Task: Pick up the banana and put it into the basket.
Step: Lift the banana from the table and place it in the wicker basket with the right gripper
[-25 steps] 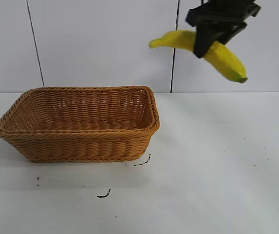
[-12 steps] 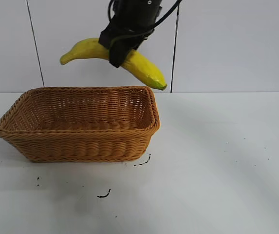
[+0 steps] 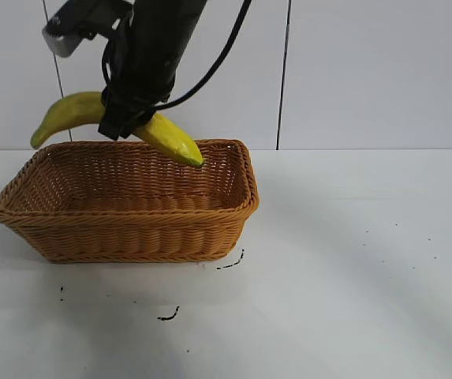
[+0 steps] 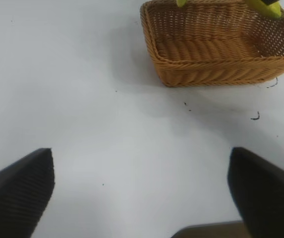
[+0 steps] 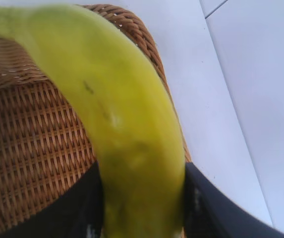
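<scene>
The yellow banana (image 3: 166, 136) hangs in my right gripper (image 3: 123, 122), which is shut on its middle. It is held above the far rim of the woven wicker basket (image 3: 131, 229), its greenish tip pointing down into the basket's right part. In the right wrist view the banana (image 5: 117, 124) fills the frame between the black fingers (image 5: 211, 208), with the basket's weave (image 5: 28, 148) below. My left gripper (image 4: 142, 193) is open and empty over bare table, well away from the basket (image 4: 216, 67); the banana's tip (image 4: 265, 6) shows at that view's edge.
The white table (image 3: 352, 268) has small black marks (image 3: 168, 316) in front of the basket. A white panelled wall stands behind. The right arm's black body and cable (image 3: 162, 31) reach over the basket from above.
My right gripper has carried the banana leftward and downward, from high at the right to just above the basket's far rim. The basket has not moved.
</scene>
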`<action>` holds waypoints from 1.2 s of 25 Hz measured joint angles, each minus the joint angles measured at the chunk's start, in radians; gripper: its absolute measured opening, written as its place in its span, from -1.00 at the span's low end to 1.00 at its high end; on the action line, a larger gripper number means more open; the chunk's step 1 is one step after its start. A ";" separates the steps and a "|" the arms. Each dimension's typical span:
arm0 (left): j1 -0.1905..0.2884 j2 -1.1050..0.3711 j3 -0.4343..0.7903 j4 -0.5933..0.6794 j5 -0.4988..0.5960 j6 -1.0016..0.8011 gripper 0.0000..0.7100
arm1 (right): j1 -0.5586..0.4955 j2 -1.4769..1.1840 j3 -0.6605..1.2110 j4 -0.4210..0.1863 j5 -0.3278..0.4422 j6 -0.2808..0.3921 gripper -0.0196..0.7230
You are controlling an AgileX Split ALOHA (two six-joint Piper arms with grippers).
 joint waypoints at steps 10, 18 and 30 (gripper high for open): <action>0.000 0.000 0.000 0.000 0.000 0.000 0.94 | 0.000 0.002 0.000 0.012 -0.020 0.000 -0.13; 0.000 0.000 0.000 0.000 0.000 0.000 0.94 | 0.000 0.001 0.000 0.013 -0.049 0.042 0.69; 0.000 0.000 0.000 0.000 0.000 0.000 0.94 | -0.120 -0.127 -0.114 0.049 0.217 0.577 0.71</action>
